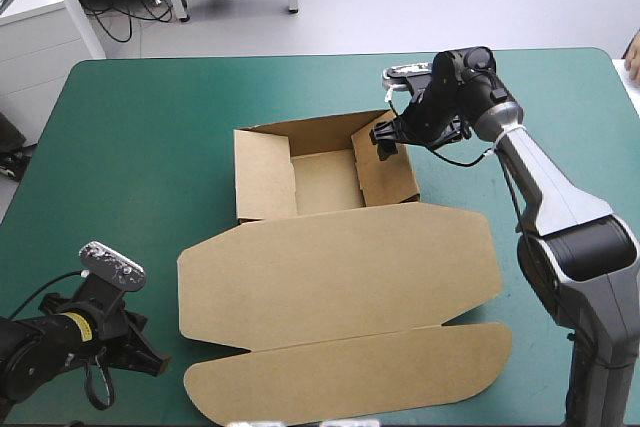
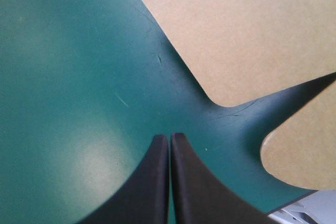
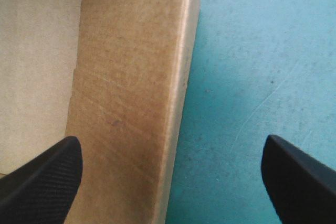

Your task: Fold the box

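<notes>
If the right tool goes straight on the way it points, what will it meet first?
Most likely the box's right wall: it stands between the fingers of the open right tool. The outer finger would reach the teal-green cover. Depth is unclear.

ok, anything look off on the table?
Nothing stands out. The box is half-formed, walls raised, lid flat, no tears visible. The right hand is open astride its right wall; the left hand is shut over bare cover.
</notes>
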Controlling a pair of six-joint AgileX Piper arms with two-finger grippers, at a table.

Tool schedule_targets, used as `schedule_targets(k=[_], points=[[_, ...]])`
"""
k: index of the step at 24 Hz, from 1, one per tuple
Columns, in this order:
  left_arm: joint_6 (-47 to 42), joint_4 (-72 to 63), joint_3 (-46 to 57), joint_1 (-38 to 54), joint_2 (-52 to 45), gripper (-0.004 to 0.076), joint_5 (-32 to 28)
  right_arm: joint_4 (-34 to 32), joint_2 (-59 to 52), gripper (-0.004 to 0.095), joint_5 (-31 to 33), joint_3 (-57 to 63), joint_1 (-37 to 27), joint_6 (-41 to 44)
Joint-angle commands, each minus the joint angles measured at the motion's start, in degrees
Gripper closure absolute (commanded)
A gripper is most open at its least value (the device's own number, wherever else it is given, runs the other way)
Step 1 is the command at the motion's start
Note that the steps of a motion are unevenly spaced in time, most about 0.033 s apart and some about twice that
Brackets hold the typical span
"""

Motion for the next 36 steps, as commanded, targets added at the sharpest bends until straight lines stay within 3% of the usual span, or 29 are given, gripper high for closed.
schedule_targets(k=[1, 4, 7, 15, 18, 22, 27, 36], points=[[-1.0, 0.0, -0.2, -0.2, -0.1, 0.0734, -3.6, 0.9, -1.5, 0.0077, -0.5, -1.7, -0.3, -0.7], [-0.9, 0.0, -0.1, -0.2, -0.3, 0.0734, -4.2, 0.9, 0.2, 0.0138, -0.6, -1.7, -0.3, -0.7], [-0.9, 0.0, -0.1, -0.2, -0.3, 0.0734, -4.3, 0.9, 1.3, 0.0290, -0.7, -1.7, -0.3, -0.7], [-0.9, 1.8, -0.1, -0.2, -0.3, 0.0734, -4.7, 0.7, 1.8, 0.0930, -1.1, -1.7, -0.3, -0.7], [-1.4, 1.5, -0.1, -0.2, -0.3, 0.0734, -5.1, -0.3, 1.8, 0.0927, -1.2, -2.3, -0.4, -1.5], [-3.1, 1.2, -0.1, -0.2, -0.3, 0.0734, -5.1, -7.5, 1.7, 0.0927, -0.9, -8.3, -3.8, -2.2], [-3.1, 1.5, -0.1, -0.2, -0.3, 0.0734, -5.1, -8.9, 1.7, 0.0928, 0.6, -15.5, -15.4, -3.7], [-3.1, 2.2, -0.1, -0.2, -0.3, 0.0734, -5.1, -8.6, 2.9, 0.0928, 0.1, -16.3, -35.4, -3.7]])
